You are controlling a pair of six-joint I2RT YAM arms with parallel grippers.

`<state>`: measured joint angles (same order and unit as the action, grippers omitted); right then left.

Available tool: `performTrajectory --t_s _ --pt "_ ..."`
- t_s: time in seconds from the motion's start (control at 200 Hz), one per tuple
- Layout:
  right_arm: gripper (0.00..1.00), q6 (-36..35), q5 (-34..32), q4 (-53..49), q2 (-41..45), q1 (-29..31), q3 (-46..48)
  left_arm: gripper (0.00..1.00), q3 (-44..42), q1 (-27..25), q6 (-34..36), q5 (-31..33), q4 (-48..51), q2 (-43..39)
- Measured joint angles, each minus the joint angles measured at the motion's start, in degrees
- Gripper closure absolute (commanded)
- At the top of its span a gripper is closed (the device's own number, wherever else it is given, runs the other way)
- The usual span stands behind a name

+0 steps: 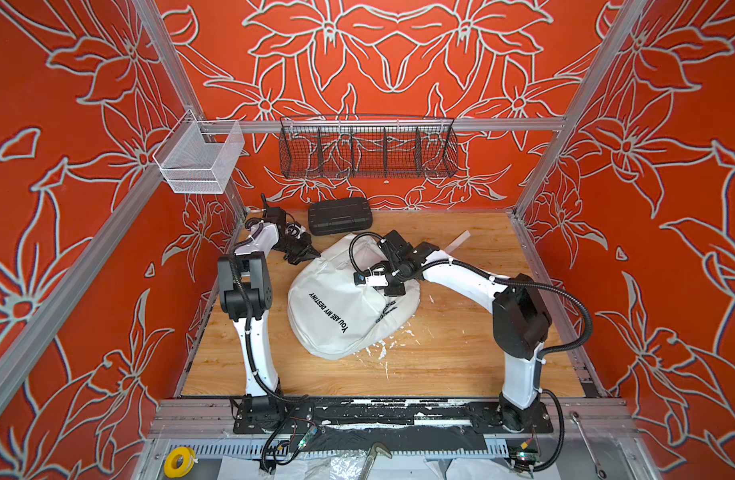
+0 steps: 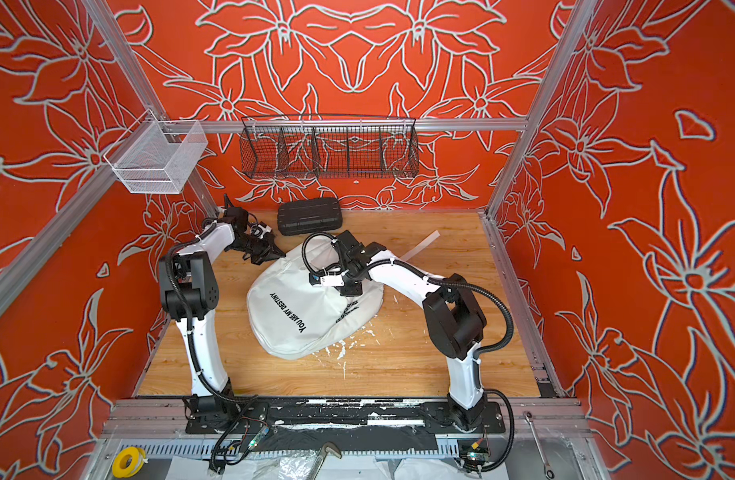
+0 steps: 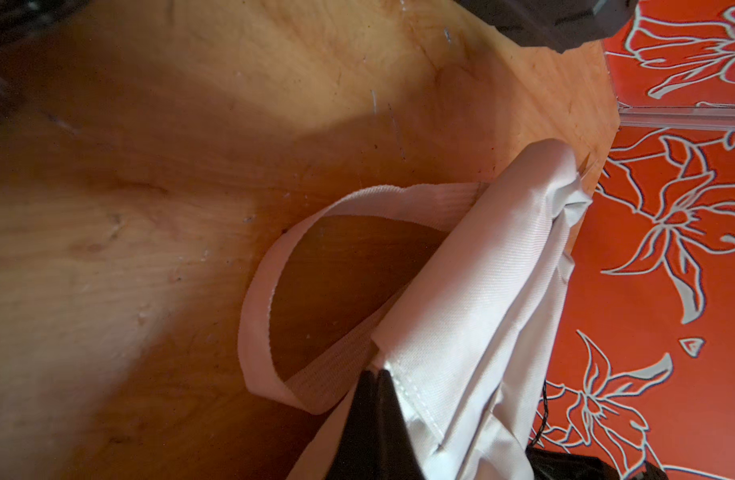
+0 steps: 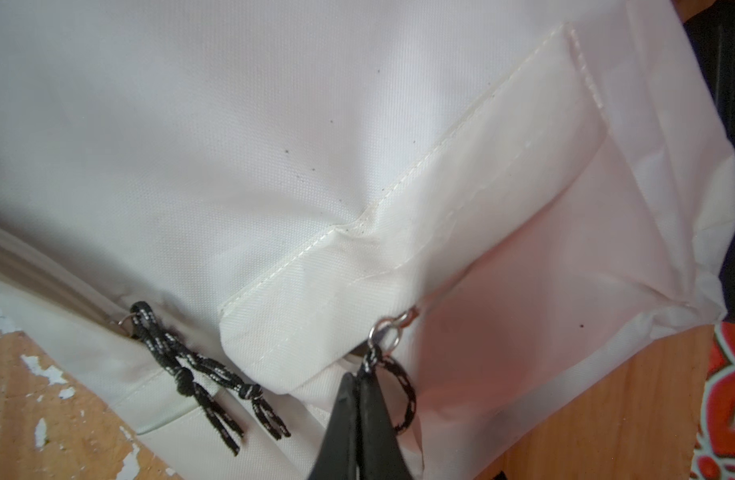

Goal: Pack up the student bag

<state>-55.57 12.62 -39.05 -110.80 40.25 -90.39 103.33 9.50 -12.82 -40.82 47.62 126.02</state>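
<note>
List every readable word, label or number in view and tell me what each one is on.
"YOU ARE MY DESTINY": black capitals printed on the white student bag, readable in both top views.
White tag at the right arm's wrist: any print is too small to read.
Black hard case: no marking can be made out.
Both wrist views: no text at all.

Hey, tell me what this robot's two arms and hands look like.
The left arm and right arm have glossy white shells with bulky black joints, mounted on a black base rail. A black ribbed cable hose runs along each. The left hand and right hand each end in two slim black fingers tapering to a point.
</note>
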Motion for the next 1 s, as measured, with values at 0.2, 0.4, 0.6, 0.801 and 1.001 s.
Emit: performTrajectory --t_s 0.2,0.4,0.6,0.801,1.001 --pt "1.0 -0.5 1.2 -1.7 -1.3 0.0 -4.2 0.48 3.3 -0.8 1.9 1.8 -2.3 0.0" --pt "1.0 -0.9 4.0 -1.8 -3.7 0.0 -7.1 0.42 0.2 -2.8 0.1 4.2 -3.1 -3.1" --pt "1.0 -1.0 4.8 -0.7 -5.1 0.0 -7.1 0.42 -1.9 -10.9 -4.7 4.2 -1.2 -6.2" --pt "1.0 -1.0 4.5 0.6 -5.1 0.0 -6.2 0.42 -4.4 -19.1 -10.7 3.3 -0.8 -6.2" --pt "1.0 -1.0 3.4 2.8 -5.0 0.0 -3.1 0.43 -5.0 -20.0 -14.1 3.0 -0.1 -6.2"
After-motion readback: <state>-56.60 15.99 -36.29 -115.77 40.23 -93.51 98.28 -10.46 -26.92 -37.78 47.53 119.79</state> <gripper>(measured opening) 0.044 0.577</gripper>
